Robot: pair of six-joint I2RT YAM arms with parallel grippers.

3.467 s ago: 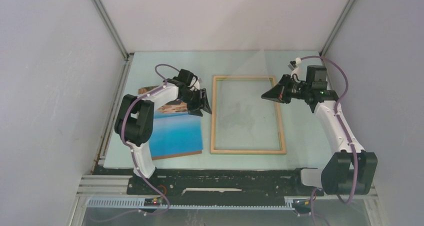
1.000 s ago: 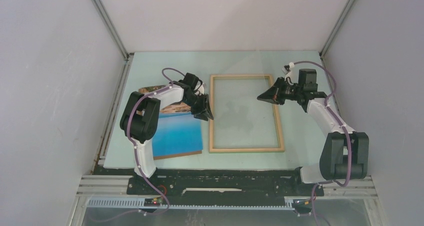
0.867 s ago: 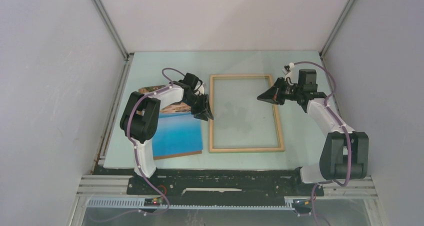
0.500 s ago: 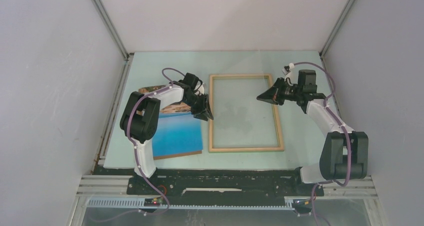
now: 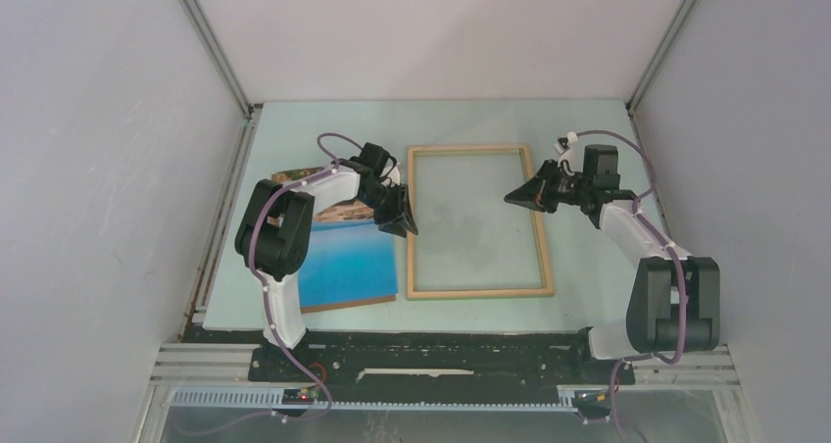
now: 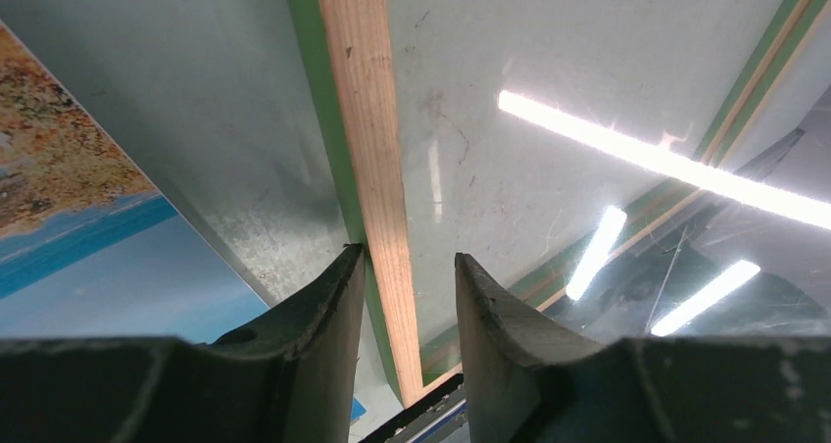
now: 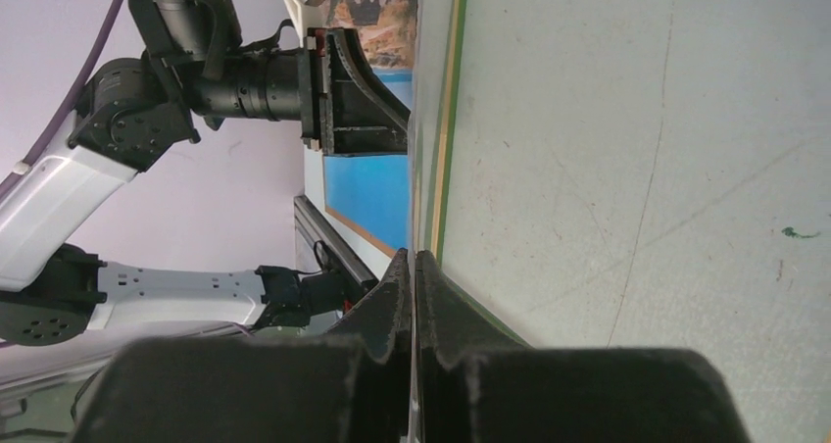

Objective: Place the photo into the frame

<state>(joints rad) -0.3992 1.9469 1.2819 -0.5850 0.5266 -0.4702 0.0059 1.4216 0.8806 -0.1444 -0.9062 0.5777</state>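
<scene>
The frame (image 5: 480, 292) lies flat in the middle of the table (image 5: 323, 129), wood side up. The photo (image 5: 348, 262) lies just beside it, picture up, closer to the table's left edge and near corner. The left gripper (image 6: 407, 262) is partly spread, one finger on each side of the frame's left bar, with a gap on the inner side. The right gripper (image 5: 512, 198) is pressed together high over the frame's right side.

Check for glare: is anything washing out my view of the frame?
Left wrist: bright strip-light reflections streak the clear sheet held over the frame, whose wooden rail reads sharp. Right wrist: no glare, frame edge clear. Top: even light, only faint sheen inside the frame.
</scene>
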